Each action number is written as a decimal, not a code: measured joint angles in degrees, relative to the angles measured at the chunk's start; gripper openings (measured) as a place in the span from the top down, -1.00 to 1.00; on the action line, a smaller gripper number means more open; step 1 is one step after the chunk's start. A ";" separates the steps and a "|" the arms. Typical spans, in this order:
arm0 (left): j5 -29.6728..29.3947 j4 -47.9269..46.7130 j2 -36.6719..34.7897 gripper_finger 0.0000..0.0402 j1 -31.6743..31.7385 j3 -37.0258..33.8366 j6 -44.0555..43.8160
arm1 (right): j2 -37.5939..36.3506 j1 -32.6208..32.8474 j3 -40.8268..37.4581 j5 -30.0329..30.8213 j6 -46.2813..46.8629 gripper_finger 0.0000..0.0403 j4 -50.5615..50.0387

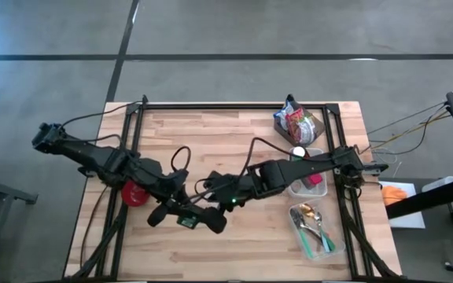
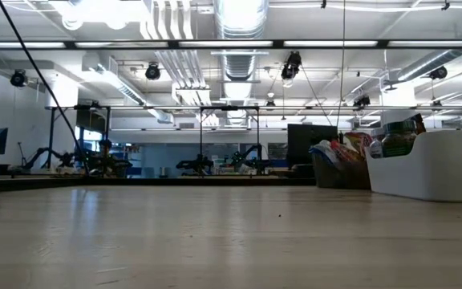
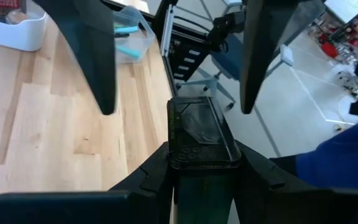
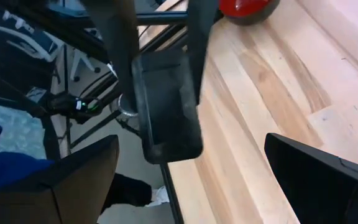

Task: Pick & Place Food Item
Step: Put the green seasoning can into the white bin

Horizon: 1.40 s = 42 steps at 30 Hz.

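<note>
Right fingers (image 4: 319,180) gape wide; only the wrist views show you left fingers (image 4: 122,43) clamping a black block (image 4: 166,106), its length pointing toward them.

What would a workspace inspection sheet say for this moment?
Surface: light wooden table in a black frame.
Job's things: flat black rectangular object, held above the table.
Clutter: round red object; crinkled snack bag; white bin; clear tub of spoons.
Grippers: left gripper shut on the black object; right gripper open, facing it, not touching.
Cables: black cable loops over the arms.
Surroundings: grey floor; large lab hall behind in the low view.
</note>
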 joint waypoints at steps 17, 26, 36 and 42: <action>4.64 2.72 -0.04 0.43 3.90 0.00 -1.79 | 0.00 -0.56 -0.18 2.34 -2.56 -0.93 2.96; 5.04 2.73 -0.04 0.43 4.36 -0.04 -2.21 | 0.00 -0.56 -0.24 2.41 -1.94 -0.08 3.12; 6.55 4.82 -0.04 0.43 4.40 -0.11 -3.51 | -0.07 -0.34 -0.25 1.82 -2.45 0.39 4.63; 7.19 5.28 -0.13 0.38 4.40 -0.11 -5.16 | -0.07 0.00 -0.31 2.24 -0.16 0.39 6.24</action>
